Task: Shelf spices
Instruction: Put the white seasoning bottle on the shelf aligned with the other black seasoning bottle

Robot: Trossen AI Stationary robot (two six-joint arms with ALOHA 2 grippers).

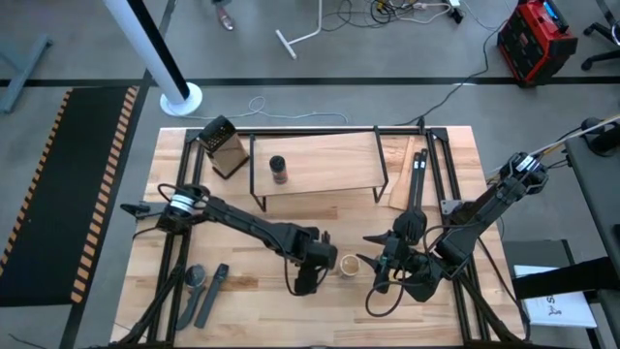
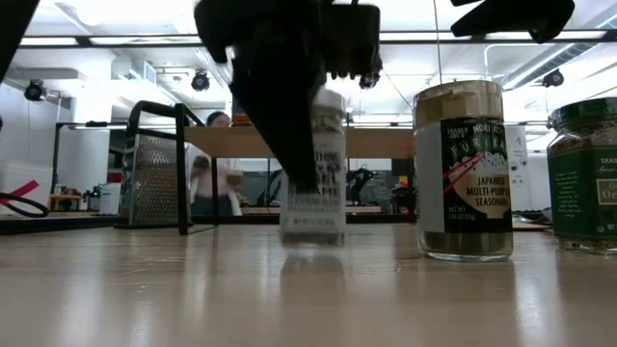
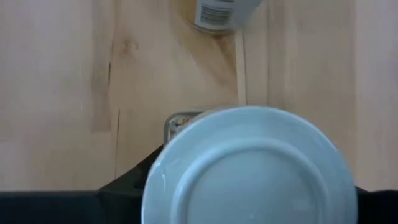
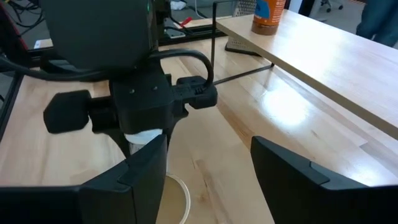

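My left gripper [image 1: 312, 269] is shut on the white-topped spice jar [image 2: 314, 183], near the table's middle. The tan-topped jar [image 1: 349, 264] [image 2: 463, 169] stands upright on its base just right of it. My right gripper [image 1: 374, 264] [image 4: 208, 148] is open and hovers high beside the tan jar, whose lid rim [image 4: 175, 196] shows by one finger. The green jar [image 2: 584, 169] stands at the right edge of the low view; the right arm hides it from above. The black-topped jar [image 1: 278, 170] [image 4: 267, 14] stands on the shelf [image 1: 325, 167]. My left gripper comes from above, pointing down, and pinches the white-topped jar between its two fingers [image 3: 127, 186], just below the white lid [image 3: 249, 165]. One dark finger covers the left part of the jar's side [image 2: 326, 198]. The jar is upright. Whether its base is on the table, I cannot tell.
A dark box grater [image 1: 223, 147] [image 2: 154, 178] stands at the shelf's far left end. Dark utensils [image 1: 201, 291] lie near the left near corner, and a wooden tool [image 1: 399, 179] lies right of the shelf. A person [image 2: 214, 173] stands in the room beyond.
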